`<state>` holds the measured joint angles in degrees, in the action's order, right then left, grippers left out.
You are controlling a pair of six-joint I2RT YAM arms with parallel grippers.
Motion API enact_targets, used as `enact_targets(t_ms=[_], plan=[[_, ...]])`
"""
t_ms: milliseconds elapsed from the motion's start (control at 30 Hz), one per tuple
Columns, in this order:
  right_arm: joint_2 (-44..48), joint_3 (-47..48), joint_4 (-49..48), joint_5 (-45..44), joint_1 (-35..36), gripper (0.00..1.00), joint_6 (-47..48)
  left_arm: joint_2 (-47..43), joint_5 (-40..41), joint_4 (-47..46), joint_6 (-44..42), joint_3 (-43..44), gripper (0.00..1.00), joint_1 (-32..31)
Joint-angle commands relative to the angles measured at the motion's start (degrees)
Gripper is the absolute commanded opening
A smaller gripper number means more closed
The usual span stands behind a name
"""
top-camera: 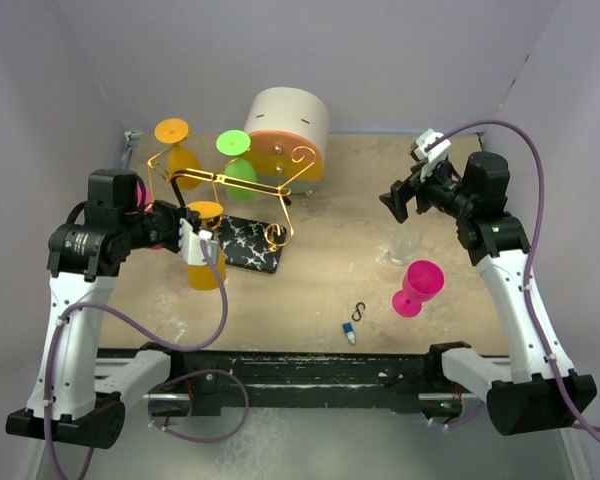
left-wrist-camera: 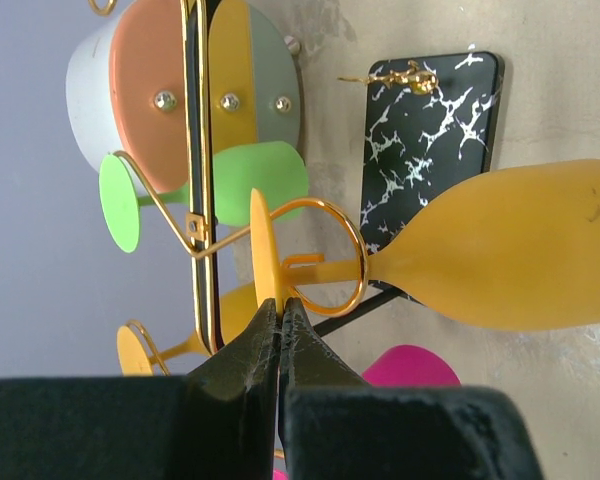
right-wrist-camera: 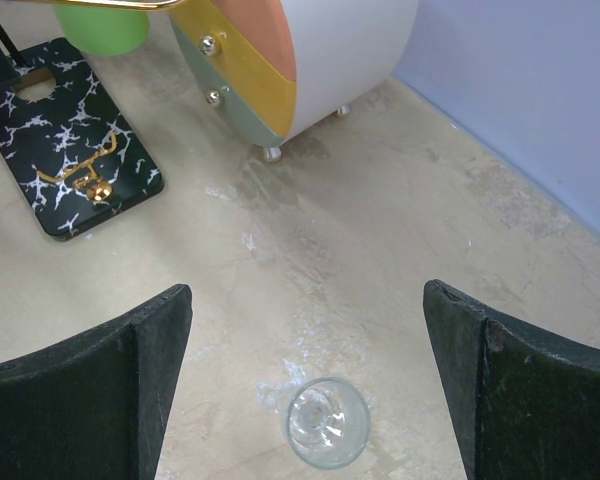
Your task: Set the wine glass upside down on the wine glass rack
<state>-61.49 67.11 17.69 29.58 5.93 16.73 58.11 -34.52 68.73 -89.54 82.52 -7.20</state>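
In front of the rack (top-camera: 248, 245) and well to its right, a pink glass (top-camera: 416, 286) stands on the table, upright on its foot. At the rack's near left corner the left gripper (left-wrist-camera: 278, 308) has its fingers pinched tight on the rim of the yellow glass (left-wrist-camera: 500, 245), gripping its foot edge-on. That grip leaves the stem free to ride in a curled hook (left-wrist-camera: 362, 262). The stem passes through that ring, with the bowl hanging down beside the base. I'd judge the glass is seated or nearly so, with only the release left.

The left arm reaches in from the rack's left, its wrist rolled so the fingers meet the foot sideways. Farther right of the rack, the right gripper (right-wrist-camera: 306, 300) hovers with its fingers spread wide above a clear glass (right-wrist-camera: 327, 423) standing on the table, likely the next pick. On the rack's far arms a green glass (top-camera: 236, 152) and an orange glass (top-camera: 173, 133) hang upside down. Behind them stands a cream box (top-camera: 292, 120).
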Motion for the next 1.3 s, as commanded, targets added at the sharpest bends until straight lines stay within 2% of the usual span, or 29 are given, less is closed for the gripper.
enact_targets(t_ms=[0, 433, 800, 1267], plan=[[0.2, -0.1, -1.3, 0.8, -0.4, 1.00, 0.0, -1.6, 3.6, -1.4, 1.4, -1.0, 0.00, -0.3], [-1.1, 1.1, -0.6, 2.2, -1.1, 1.00, 0.2, -0.8, 7.8, -6.5, 3.9, -4.1, 0.01, -0.2], [-0.5, 0.8, -0.2, 1.6, -1.8, 1.00, 0.9, -2.4, 9.3, -5.2, 3.5, -5.9, 0.19, -0.3], [0.2, 1.9, 3.7, 0.4, -1.9, 1.00, 3.0, -4.5, 13.1, -2.3, 1.7, -7.2, 0.30, -0.3]])
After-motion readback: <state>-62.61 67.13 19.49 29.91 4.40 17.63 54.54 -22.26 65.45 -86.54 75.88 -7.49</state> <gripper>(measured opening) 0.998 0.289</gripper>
